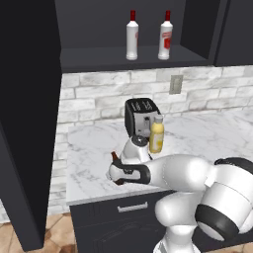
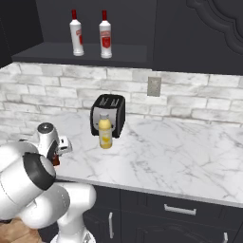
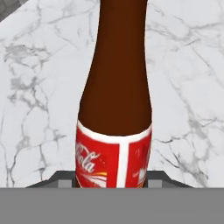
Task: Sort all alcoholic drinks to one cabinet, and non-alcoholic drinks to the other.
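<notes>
A small dark brown bottle [image 3: 116,87] with a red label lies on its side on the marble counter [image 1: 207,133] near its front left edge; its neck [image 1: 114,156] pokes out beside the hand. My gripper [image 1: 118,175] is shut on this bottle at the label. A fat yellow juice bottle [image 1: 156,135] with a pale cap stands in front of the toaster. Two slim white bottles with red caps [image 1: 132,37] [image 1: 166,37] stand on the shelf of the open dark upper cabinet [image 1: 99,57]. A second dark upper cabinet [image 2: 199,33] to the right has its door closed.
A black and silver toaster [image 1: 140,116] sits against the brick backsplash, just behind the juice bottle [image 2: 105,134]. A wall outlet [image 2: 154,86] is on the bricks. The open cabinet door [image 1: 24,123] hangs at the left. Drawers with silver handles [image 2: 179,209] lie below the counter.
</notes>
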